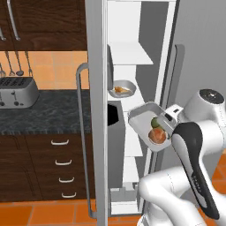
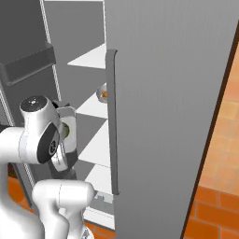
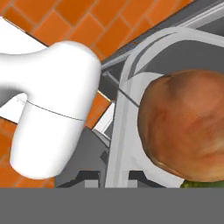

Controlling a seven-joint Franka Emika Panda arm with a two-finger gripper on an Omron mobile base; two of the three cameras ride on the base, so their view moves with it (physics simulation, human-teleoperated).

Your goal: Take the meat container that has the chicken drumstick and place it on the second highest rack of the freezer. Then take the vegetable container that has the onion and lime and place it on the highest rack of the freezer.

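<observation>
You've got a grey-silver freezer [image 1: 96,110] with white lining and flat white shelves [image 1: 130,53]. Pale grey tray [image 1: 142,115] carries a reddish-brown onion [image 1: 157,135] and a green lime [image 1: 156,122]. Further in, a grey bowl [image 1: 122,88] holds a golden-orange drumstick [image 1: 121,90]. Counter [image 1: 44,112] is speckled black, drawers [image 1: 57,163] dark brown wood, toaster [image 1: 17,92] silver, floor [image 1: 48,215] orange tile.

Left base view: we look from behind the arm's left, forward and down, into the open freezer [image 1: 132,53], counter beside it. Right base view: we look from behind the arm's right, close to the grey door; both share the white shelves and the arm. Hand view: we sit very near the onion [image 3: 186,127], tray rim [image 3: 127,87] alongside, orange floor beyond.
</observation>
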